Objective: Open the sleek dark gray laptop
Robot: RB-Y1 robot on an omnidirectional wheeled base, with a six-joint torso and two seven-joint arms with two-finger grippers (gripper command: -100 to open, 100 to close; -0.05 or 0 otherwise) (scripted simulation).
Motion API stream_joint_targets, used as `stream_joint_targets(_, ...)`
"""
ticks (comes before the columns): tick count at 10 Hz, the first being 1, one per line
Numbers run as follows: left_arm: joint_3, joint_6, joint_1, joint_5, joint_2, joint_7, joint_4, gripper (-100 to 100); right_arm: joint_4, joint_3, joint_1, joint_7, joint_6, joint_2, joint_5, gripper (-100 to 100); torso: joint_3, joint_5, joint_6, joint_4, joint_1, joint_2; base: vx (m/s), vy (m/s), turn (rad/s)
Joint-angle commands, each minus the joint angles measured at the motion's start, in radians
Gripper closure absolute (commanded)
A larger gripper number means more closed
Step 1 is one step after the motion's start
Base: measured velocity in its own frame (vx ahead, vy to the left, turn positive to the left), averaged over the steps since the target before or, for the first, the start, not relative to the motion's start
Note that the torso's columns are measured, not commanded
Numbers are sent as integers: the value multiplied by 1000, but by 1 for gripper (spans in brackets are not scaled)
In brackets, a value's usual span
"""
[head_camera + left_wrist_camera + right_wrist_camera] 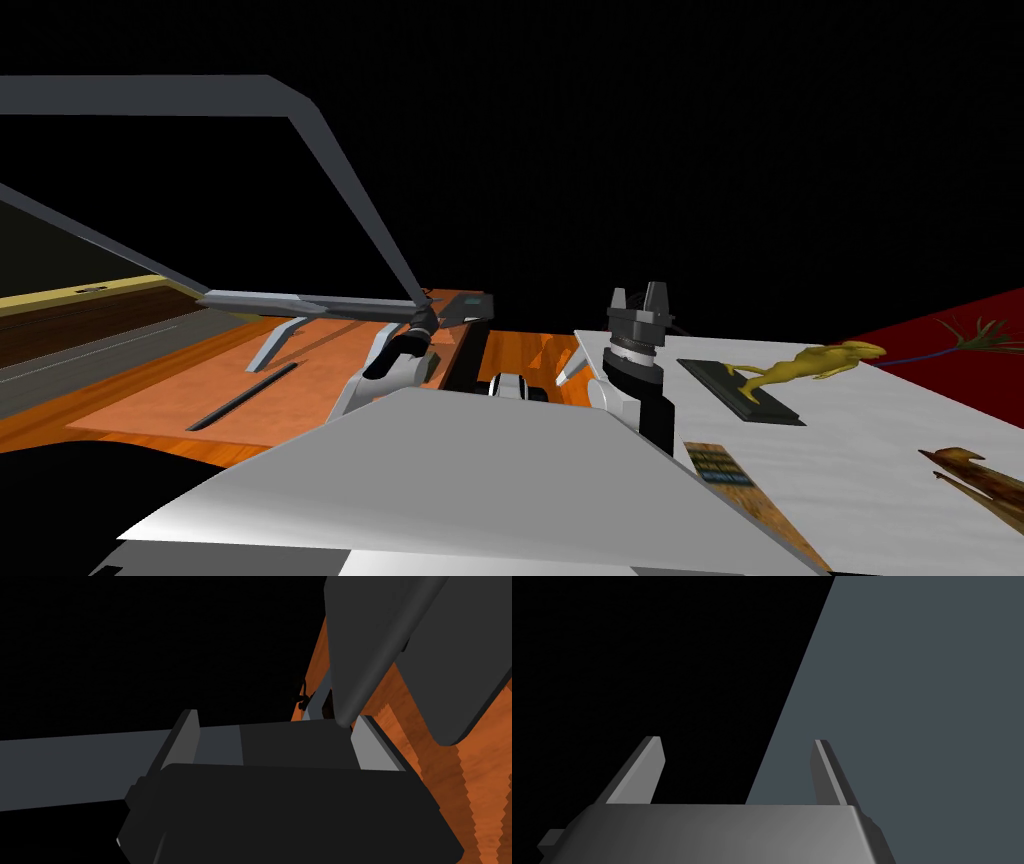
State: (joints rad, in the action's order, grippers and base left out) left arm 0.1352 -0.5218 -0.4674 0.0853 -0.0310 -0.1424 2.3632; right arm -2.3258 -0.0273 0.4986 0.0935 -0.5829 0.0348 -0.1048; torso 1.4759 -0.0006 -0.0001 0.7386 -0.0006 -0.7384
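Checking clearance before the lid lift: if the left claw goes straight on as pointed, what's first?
The laptop: its grey edge crosses inside the open left claw, so likely that first. Beyond it there is only a black area; depth is unclear.

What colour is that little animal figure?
The figure is golden yellow, clearest in the head view.

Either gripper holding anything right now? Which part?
Nothing is clamped. The left gripper stands open beside the raised laptop lid; the right gripper is open and empty.
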Motion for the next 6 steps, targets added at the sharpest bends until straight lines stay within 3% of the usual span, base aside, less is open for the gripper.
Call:
stream_joint_targets(1,0,-4,-1,0,0,0,3,0,0,0,0,0,0,0,0,0,0,0,0,0,0,0,0,0,0)
stream_joint_targets(6,0,-5,-3,0,0,0,0,0,0,0,0,0,0,0,0,0,0,0,0,0,0,0,0,0,0)
